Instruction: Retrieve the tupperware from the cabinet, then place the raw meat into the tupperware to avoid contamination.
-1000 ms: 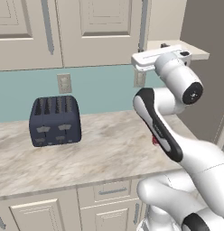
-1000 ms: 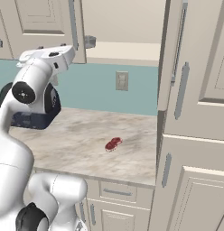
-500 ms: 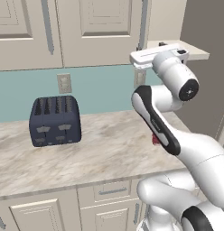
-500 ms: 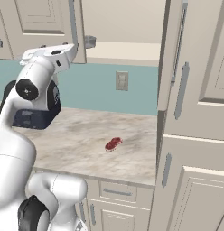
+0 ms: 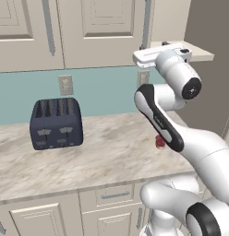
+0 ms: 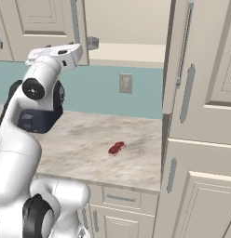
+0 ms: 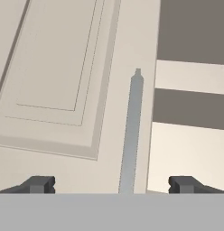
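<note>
My gripper (image 7: 111, 185) is open and holds nothing; its fingertips (image 7: 39, 184) straddle the lower end of a grey bar handle (image 7: 132, 135) on the cabinet's shut left door (image 7: 55, 76). From the right, the gripper (image 6: 92, 43) sits at that door's bottom corner, level with the beige shelf (image 6: 131, 50). The cabinet's right door (image 6: 182, 69) stands swung open. The raw meat (image 6: 117, 148), a small red chunk, lies on the counter; from the left, the raw meat (image 5: 159, 141) peeks out beside my arm. The tupperware is partly in view on the shelf, behind the left door's edge.
A dark blue toaster (image 5: 56, 123) stands at the counter's back left. The marble counter (image 6: 80, 144) runs along a teal wall with an outlet (image 6: 125, 83). Tall beige cabinets (image 6: 201, 176) close off the right side. Drawer fronts (image 5: 109, 196) sit below the counter.
The hand has crept very slightly toward the cabinet door. The jaws stay open and nothing else has moved.
</note>
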